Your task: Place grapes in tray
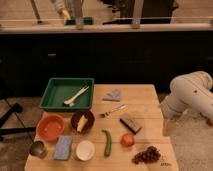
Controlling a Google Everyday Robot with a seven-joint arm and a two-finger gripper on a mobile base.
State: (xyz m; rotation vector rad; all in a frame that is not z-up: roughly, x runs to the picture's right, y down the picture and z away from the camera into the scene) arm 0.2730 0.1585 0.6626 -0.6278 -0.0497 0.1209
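The grapes [147, 155], a small dark purple-red bunch, lie on the wooden table [145, 102] near its front right corner. The green tray [55, 90] stands at the table's back left, with a white utensil [76, 96] lying in it. My white arm [192, 95] reaches in from the right. Its gripper [168, 126] hangs by the table's right edge, above and a little right of the grapes, apart from them.
A round red fruit [128, 140] and a green vegetable [106, 143] lie left of the grapes. An orange bowl [50, 127], dark bowl [82, 121], blue sponge [63, 147], white cup [85, 150], metal cup [37, 148], fork [113, 111], grey cloth [113, 95] and dark block [131, 124] lie on the table.
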